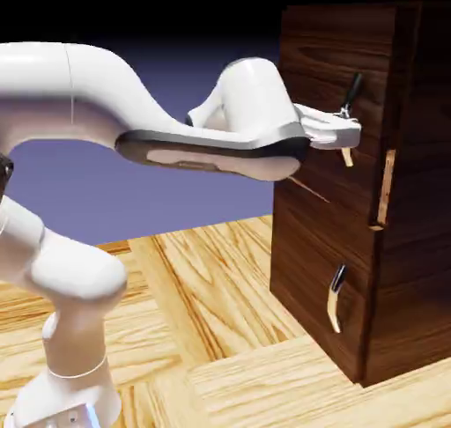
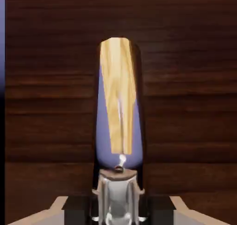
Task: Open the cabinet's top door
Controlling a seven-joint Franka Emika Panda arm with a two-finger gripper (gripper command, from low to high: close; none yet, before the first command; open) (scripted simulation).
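**Sight-Line Findings: Handle Grip Partly Obscured**

In the exterior view, I find the middle of the top door's handle (image 1: 354,90) hidden behind the gripper (image 1: 349,129); the fingertips are too small there for me to make out their contact. The arm (image 1: 97,83) is cut off at the left edge, its base (image 1: 66,400) at the bottom. The cabinet (image 1: 330,188) runs out of frame at the right, as does the desk (image 1: 211,356) at the bottom.

In the hand view, the bottom edge crops both fingers (image 2: 76,211) and the handle's near end. The top door (image 2: 194,57) overruns the top, right and bottom edges.
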